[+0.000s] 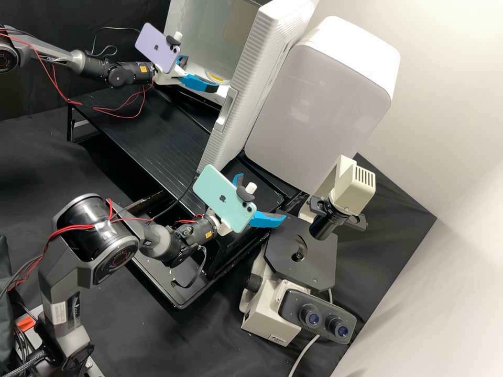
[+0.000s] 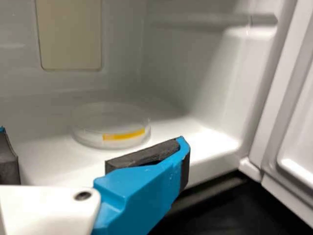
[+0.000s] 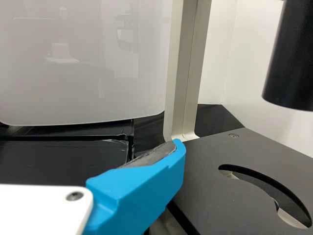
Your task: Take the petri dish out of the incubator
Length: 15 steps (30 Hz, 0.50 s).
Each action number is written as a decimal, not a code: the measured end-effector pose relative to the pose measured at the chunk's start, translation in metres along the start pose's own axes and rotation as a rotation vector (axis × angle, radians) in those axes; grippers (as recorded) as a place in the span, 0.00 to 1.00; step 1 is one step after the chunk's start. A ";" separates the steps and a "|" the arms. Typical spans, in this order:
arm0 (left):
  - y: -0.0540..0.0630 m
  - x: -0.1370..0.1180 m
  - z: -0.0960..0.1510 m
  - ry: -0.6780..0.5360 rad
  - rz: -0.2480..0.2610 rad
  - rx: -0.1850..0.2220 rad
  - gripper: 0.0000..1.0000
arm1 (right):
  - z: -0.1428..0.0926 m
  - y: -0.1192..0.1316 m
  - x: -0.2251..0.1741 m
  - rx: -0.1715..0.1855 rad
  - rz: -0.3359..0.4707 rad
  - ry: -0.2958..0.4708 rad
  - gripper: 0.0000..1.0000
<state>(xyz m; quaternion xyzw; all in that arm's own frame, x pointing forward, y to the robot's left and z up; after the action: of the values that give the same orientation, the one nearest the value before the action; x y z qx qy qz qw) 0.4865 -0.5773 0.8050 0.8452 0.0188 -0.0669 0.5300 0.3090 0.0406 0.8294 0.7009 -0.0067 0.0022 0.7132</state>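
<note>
A clear petri dish (image 2: 110, 125) with a yellow label lies on the white floor of the incubator (image 1: 196, 31), whose ribbed door (image 1: 257, 73) stands open. In the high view the dish (image 1: 216, 78) shows as a yellow-edged disc just inside the opening. My left gripper (image 2: 90, 147) is open at the mouth of the chamber, short of the dish, with nothing between its fingers; the high view shows the left gripper (image 1: 201, 82) at the incubator's front lip. My right gripper (image 1: 268, 219) hangs open and empty over the edge of the microscope stage (image 3: 234, 186), below the door.
A large white housing (image 1: 325, 99) stands right of the door. The microscope (image 1: 298, 293) with its black stage and eyepieces sits at the front right. A black ribbed tray (image 1: 157, 136) runs along the bench in front of the incubator.
</note>
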 end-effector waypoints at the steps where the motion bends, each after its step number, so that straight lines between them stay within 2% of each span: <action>1: 0.001 0.001 0.001 0.003 0.006 0.002 1.00 | 0.000 0.000 0.000 0.000 0.000 0.000 1.00; 6: 0.000 0.008 0.005 0.017 0.011 0.024 1.00 | 0.000 0.000 0.000 0.000 0.000 0.000 1.00; 11: -0.002 0.011 0.009 0.027 -0.019 0.043 1.00 | 0.000 0.000 0.000 0.000 0.000 0.000 1.00; 15: -0.003 0.013 0.010 0.041 -0.022 0.059 1.00 | 0.000 0.000 0.000 0.000 0.000 0.000 1.00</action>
<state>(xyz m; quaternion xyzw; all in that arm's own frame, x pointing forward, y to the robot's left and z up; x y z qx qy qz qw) 0.4980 -0.5852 0.7966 0.8615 0.0368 -0.0560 0.5034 0.3090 0.0406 0.8294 0.7009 -0.0067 0.0022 0.7132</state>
